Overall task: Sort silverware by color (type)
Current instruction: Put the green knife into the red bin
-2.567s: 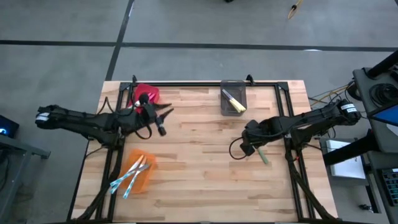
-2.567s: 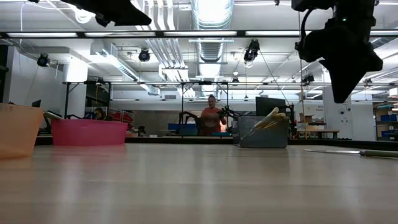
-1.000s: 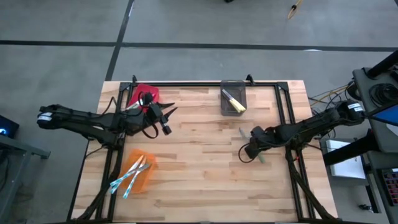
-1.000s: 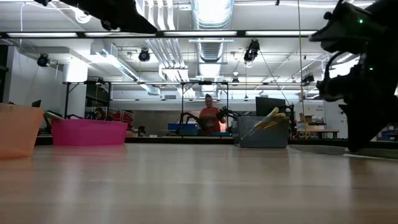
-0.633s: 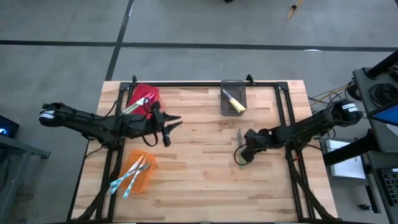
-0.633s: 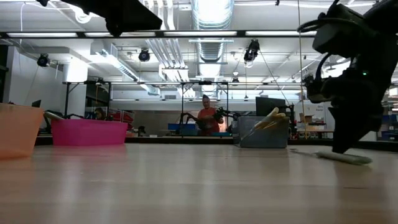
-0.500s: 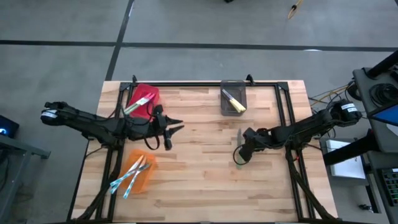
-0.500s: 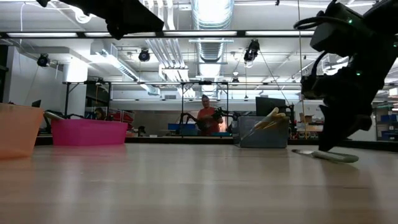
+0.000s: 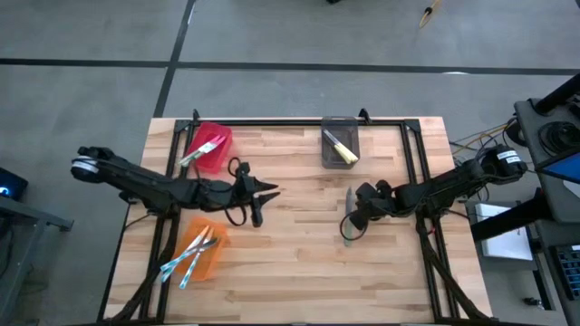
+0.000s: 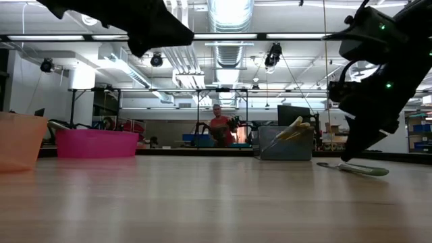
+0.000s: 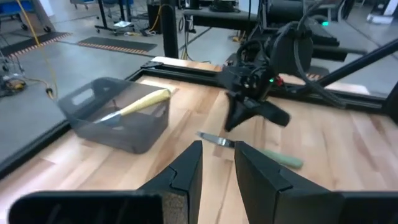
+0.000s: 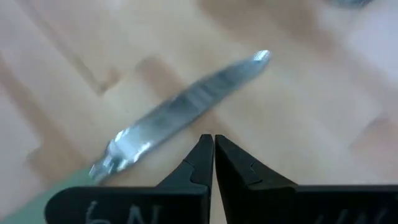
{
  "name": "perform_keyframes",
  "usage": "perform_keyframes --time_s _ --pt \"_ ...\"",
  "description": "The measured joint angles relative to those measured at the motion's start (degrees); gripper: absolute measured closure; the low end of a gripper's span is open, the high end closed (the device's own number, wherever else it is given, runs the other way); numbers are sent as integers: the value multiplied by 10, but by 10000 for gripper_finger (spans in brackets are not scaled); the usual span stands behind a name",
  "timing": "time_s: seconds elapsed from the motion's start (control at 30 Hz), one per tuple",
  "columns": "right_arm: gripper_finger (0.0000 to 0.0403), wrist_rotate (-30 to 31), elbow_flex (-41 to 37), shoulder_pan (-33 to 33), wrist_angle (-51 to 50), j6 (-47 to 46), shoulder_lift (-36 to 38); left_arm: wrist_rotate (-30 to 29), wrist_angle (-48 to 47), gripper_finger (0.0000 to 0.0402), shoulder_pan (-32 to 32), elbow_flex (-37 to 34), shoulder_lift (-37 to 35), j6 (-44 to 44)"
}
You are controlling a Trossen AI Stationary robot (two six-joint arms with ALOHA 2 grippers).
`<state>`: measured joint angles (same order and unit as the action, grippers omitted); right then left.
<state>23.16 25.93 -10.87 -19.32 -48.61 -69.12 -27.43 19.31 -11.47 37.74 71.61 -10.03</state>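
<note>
One green-handled knife [image 10: 358, 168] lies flat on the pale wooden table [image 9: 299, 272], right of centre, just under the right gripper [image 12: 213, 146], whose fingers are pressed together on nothing. The left gripper [image 11: 217, 160] hovers mid-table, fingers slightly apart and empty. Beyond the table, a person [image 10: 219, 128] stands in the workshop.

Right fingers [image 12: 208, 163] closed (left [image 11: 217, 163] parted).
</note>
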Motion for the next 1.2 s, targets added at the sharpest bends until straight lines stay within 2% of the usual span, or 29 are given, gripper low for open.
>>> perform_keyframes --time_s 0.07,0.17,0.53,0.73,0.87,1.2 --pt "394 40 -1 0 13 -6 -2 0 26 327 -3 0 26 -13" --pt "394 69 -11 0 41 -8 -9 0 60 327 -10 0 60 -29" --pt "394 85 -32 0 149 -2 -86 0 80 327 -26 46 123 -41" --pt "394 92 -15 -9 183 -2 -124 0 32 327 -26 86 136 -34" --pt "394 80 1 -15 189 1 -132 0 -13 327 -27 110 135 -34" --pt "394 5 43 -24 193 58 -114 0 -22 327 -28 116 135 -41"
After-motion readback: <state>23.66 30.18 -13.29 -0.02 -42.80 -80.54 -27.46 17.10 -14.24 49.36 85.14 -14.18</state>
